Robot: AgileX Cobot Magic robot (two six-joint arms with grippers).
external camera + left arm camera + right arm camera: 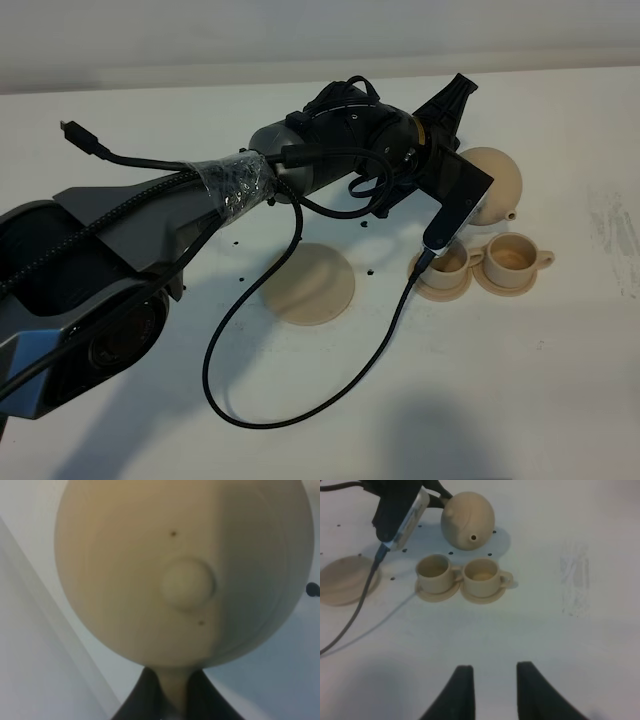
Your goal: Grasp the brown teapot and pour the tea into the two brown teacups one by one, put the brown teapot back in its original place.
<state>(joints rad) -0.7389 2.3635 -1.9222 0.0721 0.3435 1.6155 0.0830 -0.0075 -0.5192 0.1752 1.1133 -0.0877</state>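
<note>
A white table (pixel 560 400) fills nearly the whole view, with a strip of pale wall (pixel 300 40) behind it. On the left a black cable (pixel 215 380) loops over the tabletop. Near the middle lies the wide saucer (pixel 310 285), bare. To its right stand the left teacup (pixel 450 260) and the right teacup (pixel 513 257), side by side, their small saucers touching. Faint grey scuffs (pixel 610 230) mark the far right.

The left arm (pixel 150 220) stretches from the lower left across the middle, over the wide saucer. Its left claw (pixel 172 692) is clenched on the handle of the teapot (pixel 497 178), which hangs just behind the teacups, tipped so that its spout (pixel 473 537) points down toward them and its lid knob (pixel 188 582) faces the wrist camera. The right claw (pixel 492 680) hovers well apart from the cups, its jaws parted and empty.
</note>
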